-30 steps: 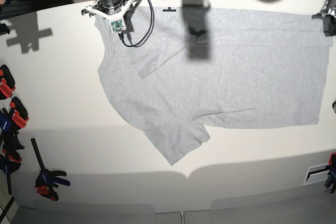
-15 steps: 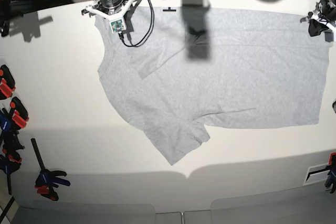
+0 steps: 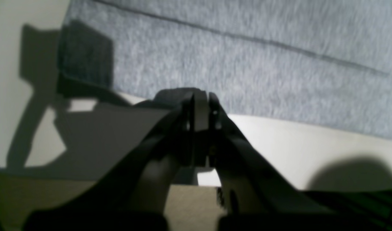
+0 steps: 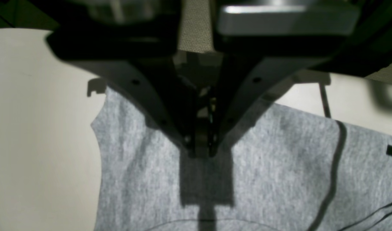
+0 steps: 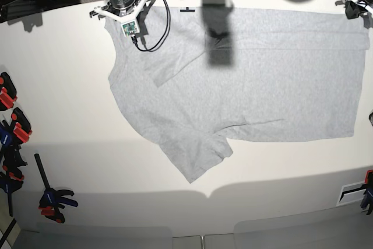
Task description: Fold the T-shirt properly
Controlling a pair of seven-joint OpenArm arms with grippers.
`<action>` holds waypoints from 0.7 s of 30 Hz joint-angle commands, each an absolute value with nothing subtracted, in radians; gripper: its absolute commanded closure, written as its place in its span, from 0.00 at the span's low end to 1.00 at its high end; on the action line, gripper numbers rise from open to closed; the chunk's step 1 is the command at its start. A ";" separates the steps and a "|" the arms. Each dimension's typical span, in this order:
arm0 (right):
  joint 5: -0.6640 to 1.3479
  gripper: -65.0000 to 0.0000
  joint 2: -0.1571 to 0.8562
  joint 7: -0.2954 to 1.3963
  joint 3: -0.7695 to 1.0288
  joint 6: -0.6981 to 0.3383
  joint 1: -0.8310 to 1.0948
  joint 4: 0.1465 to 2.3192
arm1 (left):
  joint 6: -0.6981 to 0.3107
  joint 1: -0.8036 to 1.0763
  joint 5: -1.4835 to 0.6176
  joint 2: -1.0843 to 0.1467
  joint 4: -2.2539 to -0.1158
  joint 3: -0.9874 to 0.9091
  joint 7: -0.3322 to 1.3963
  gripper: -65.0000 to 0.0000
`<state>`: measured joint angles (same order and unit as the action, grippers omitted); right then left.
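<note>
The light grey T-shirt (image 5: 245, 80) lies spread plain side up on the white table (image 5: 64, 86), one sleeve pointing to the front (image 5: 198, 158). My right gripper (image 5: 121, 20) stands over the shirt's far left corner. In the right wrist view it (image 4: 200, 149) is shut, its tips well above the cloth (image 4: 263, 179); no fold shows between them. My left gripper (image 5: 354, 5) is at the far right corner. In the left wrist view it (image 3: 199, 102) is shut and empty, over bare table just off the shirt's hemmed edge (image 3: 247, 64).
A black cable (image 5: 157, 33) loops from the right arm over the shirt. Several red-and-black clamps (image 5: 11, 126) line the table's left edge, another (image 5: 52, 199) at the front left. A black mark (image 5: 187, 10) sits at the far edge. An overhead shadow (image 5: 218, 39) crosses the shirt.
My left gripper has moved from the shirt's right edge toward the table's far right corner, staying shut. The right arm and the shirt have not visibly moved.
</note>
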<state>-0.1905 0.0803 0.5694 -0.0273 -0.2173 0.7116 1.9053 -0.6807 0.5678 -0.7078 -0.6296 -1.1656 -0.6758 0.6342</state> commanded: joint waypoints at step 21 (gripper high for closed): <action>-0.206 1.00 0.131 0.614 -0.026 -0.221 0.723 1.908 | -0.666 0.569 -0.425 -0.854 -1.339 -0.679 0.511 1.00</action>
<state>-0.1833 0.1246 0.5686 -0.0303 -0.2218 0.7116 1.9060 -0.6678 0.5701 -0.4210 -0.8288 -1.3315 -0.6685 0.5228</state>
